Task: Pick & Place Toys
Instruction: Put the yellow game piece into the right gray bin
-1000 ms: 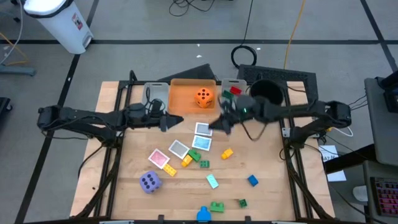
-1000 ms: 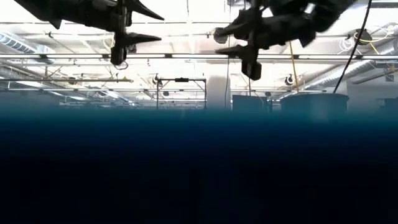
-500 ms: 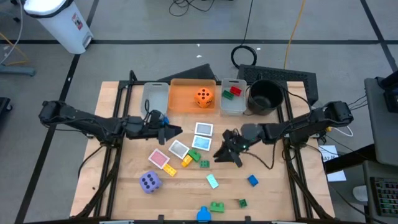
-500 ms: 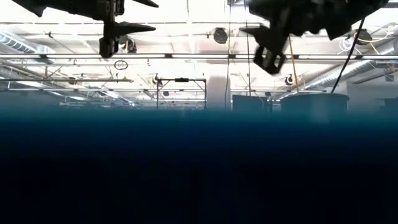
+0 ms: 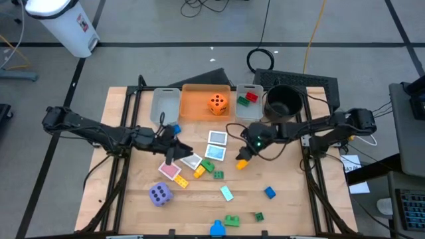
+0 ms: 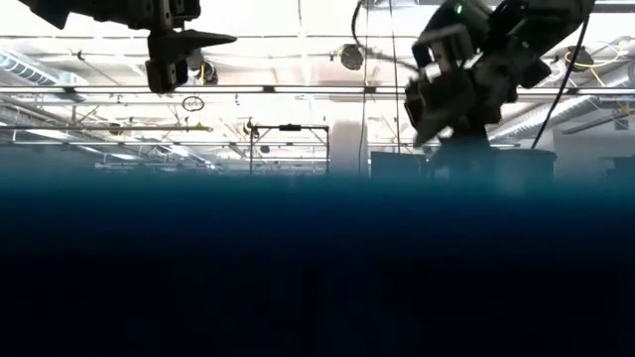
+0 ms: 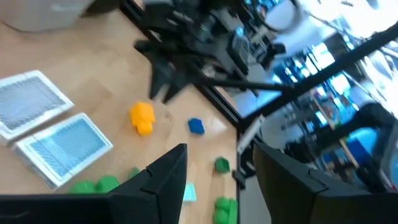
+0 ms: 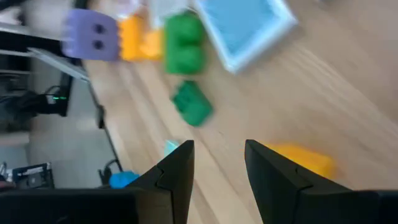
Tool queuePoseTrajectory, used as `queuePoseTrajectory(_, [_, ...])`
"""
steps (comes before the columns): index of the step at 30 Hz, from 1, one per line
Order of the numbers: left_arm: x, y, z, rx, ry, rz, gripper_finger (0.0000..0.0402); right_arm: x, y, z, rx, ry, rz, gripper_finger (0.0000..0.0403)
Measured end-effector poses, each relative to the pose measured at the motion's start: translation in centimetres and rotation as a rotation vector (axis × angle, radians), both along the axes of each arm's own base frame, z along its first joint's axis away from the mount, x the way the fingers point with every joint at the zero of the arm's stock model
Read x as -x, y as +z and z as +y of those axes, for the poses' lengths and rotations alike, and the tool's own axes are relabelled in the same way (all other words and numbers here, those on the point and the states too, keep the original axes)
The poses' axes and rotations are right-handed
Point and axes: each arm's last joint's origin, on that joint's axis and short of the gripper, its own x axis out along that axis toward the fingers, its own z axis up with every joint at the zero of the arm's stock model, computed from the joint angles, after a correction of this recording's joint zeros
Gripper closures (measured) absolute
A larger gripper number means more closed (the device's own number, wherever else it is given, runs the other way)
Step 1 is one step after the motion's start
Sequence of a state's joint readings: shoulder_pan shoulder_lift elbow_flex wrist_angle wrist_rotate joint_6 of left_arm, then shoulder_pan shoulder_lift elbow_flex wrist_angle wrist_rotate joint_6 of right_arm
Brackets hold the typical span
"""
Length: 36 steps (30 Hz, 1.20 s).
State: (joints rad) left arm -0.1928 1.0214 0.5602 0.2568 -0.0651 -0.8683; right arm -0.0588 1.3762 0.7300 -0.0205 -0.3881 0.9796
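the right gripper (image 5: 243, 154) hung low over the centre right of the table in the high view, directly above the yellow brick (image 5: 242, 162), which lay just below and slightly ahead of its fingertips; in the right wrist view the same yellow brick (image 8: 303, 160) showed just beside one finger, a little off the gap, its long axis running roughly across the line of the fingers, so the coming grasp seemed to turn on shifting the gap sideways over it. the jaws stood narrowly apart with nothing between them. the left gripper (image 5: 174, 149) hovered at centre left over the picture cards (image 5: 190, 160), its jaws likewise partly open and empty; the right arm was plainly the nearer to the yellow brick. the orange die (image 5: 217, 103) sat in the orange bin (image 5: 196, 106) at the upper middle, a red and a green brick lay in the small grey bin (image 5: 248, 113) beside it, and the purple die (image 5: 159, 194) rested at the lower left of the table. compared with half a second earlier, the right gripper had moved down the frame from a spot above the brick to sit over it, and the left gripper had slid down and toward the cards.
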Motion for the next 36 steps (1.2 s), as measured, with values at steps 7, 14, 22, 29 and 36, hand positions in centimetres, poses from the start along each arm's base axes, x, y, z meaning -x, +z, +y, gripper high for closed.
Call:
queuePoseTrajectory(7, [0.0,0.0,-0.2,-0.029,-0.087,-0.005,0.0213,1.1,-1.0,-0.2,-0.057,0.014,0.157,0.0271])
queuePoseTrajectory(14, [0.0,0.0,-0.3,-0.057,-0.105,-0.011,0.0213,1.5,-1.4,-0.5,0.038,-0.039,0.211,0.0271])
queuePoseTrajectory(22, [0.0,0.0,-0.3,-0.060,-0.106,-0.011,0.0213,2.1,-2.3,-0.5,0.048,-0.046,0.243,0.0271])
queuePoseTrajectory(29, [0.0,0.0,-0.3,-0.063,-0.108,-0.012,0.0213,2.5,-3.6,-0.3,-0.032,-0.071,0.163,0.0271])
queuePoseTrajectory(36, [0.0,0.0,-0.3,-0.083,-0.113,-0.015,0.0213,2.9,-4.4,-0.3,-0.076,-0.113,0.122,0.0271])
